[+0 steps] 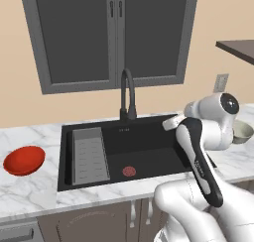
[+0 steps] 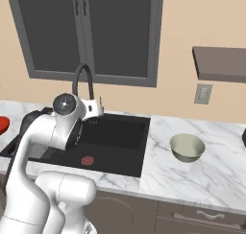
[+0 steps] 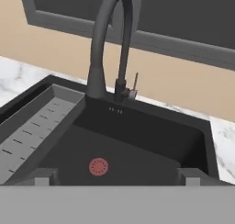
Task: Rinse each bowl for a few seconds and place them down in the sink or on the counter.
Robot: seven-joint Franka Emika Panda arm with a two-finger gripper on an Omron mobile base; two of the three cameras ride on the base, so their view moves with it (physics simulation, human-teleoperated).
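The glossy red bowl (image 1: 24,160) rests on the counter (image 1: 30,191) left of the sink (image 1: 149,137). The grey-beige bowl (image 2: 187,147) stands upright on the counter (image 2: 192,175) right of the sink (image 2: 120,132); in the left base view this bowl (image 1: 243,131) is partly hidden behind my arm. My gripper (image 3: 114,178) is open and holds nothing. It hangs above the front of the sink (image 3: 151,136), facing the black tap (image 3: 108,39). Below it lie the red drain (image 3: 98,166) and the grey ribbed tray (image 3: 32,131). No water runs from the tap.
A dark-paned window sits in the wall behind the tap (image 1: 127,94). A wall outlet (image 2: 203,93) and a dark brown shelf (image 2: 221,63) are up at the right. Brown cabinet doors run under the counter. My folded arm stands over the sink's right front.
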